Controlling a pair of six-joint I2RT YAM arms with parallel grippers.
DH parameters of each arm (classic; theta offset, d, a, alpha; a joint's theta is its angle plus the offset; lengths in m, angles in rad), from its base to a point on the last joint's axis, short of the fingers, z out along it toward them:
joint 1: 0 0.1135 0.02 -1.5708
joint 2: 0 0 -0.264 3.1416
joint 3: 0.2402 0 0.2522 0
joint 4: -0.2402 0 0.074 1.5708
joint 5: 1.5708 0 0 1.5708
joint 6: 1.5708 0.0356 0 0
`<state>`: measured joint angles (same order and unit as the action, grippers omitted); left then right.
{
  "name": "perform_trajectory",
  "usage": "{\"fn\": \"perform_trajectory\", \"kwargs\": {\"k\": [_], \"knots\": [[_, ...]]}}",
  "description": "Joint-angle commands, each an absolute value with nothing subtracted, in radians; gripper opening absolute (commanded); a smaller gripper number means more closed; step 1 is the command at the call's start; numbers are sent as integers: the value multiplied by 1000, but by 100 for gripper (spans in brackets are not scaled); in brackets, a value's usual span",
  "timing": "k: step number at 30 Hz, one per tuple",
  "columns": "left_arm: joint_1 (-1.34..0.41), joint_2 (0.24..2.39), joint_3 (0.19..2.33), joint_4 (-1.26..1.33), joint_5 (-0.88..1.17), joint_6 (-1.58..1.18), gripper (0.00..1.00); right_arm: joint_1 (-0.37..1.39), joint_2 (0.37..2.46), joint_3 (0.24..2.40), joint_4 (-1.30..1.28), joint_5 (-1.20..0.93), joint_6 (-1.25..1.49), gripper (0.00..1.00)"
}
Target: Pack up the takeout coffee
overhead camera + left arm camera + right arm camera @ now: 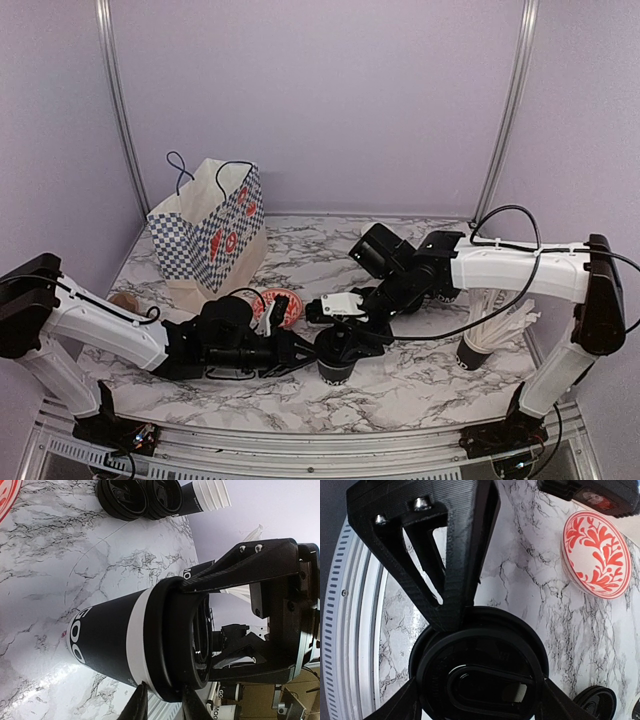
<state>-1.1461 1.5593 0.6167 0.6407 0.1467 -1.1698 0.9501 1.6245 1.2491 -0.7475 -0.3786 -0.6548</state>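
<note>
Takeout coffee cup [105, 635], black paper with white lettering, stands near the front edge of the marbled table [60, 565]. Left gripper [165, 697], narrowly parted, sits at its rim; I cannot tell if it grips. Right gripper [200, 625] clamps the round black plastic lid [480, 680]. Probably light and crushable; hold the stiffer rim.

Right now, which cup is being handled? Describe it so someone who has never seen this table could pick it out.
On the marble table, look forward from the checkered bag to the front middle, where both arms meet. There sits a black paper cup with white lettering. Unlike the straw cup at right, it wears a black lid, gripped by the right fingers.
</note>
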Motion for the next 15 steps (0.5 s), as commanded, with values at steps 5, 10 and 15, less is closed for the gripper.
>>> {"fn": "perform_trajectory", "kwargs": {"k": [5,10,15], "knots": [[-1129,1637,673,661,180,-1220,23,980,1680,1162,-686,-444,-638,65],[-1127,1644,683,660,176,-1222,19,980,1683,1146,-669,-462,-636,65],[-1123,1676,702,665,204,-1224,22,980,1691,1142,-661,-479,-636,65]]}}
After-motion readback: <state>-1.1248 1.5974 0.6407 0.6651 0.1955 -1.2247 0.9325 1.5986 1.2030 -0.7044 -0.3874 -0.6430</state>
